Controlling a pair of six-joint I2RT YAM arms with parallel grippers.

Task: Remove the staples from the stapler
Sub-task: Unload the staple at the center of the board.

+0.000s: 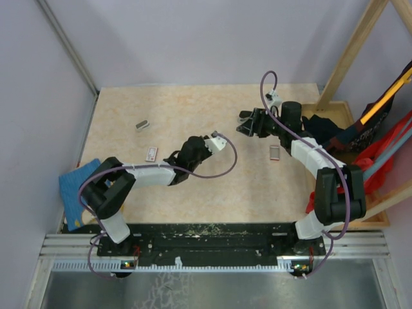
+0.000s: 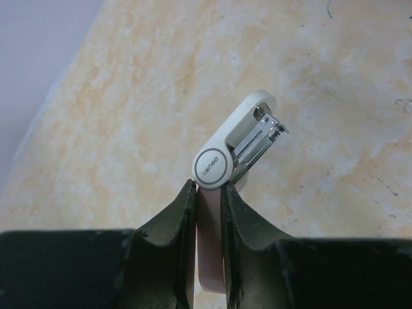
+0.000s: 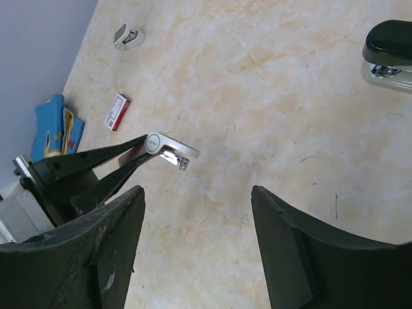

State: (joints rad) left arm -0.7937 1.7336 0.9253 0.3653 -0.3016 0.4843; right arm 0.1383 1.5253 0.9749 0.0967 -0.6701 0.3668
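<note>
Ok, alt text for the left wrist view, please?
The left gripper is shut on a small white hinged tool, gripping its pale pink lower part. The white arm angles up to the right from a round pivot, exposing a shiny metal channel, over a beige marbled tabletop.

out of sight or cut off

the stapler (image 3: 388,55), up past the right fingers (image 3: 302,244), is cut by the picture's right edge; only one end shows. the white hinged piece (image 2: 222,158) is mostly covered along its lower length by the left fingers (image 2: 170,248). what lies in its metal channel (image 2: 257,143) is too small to tell.
</note>
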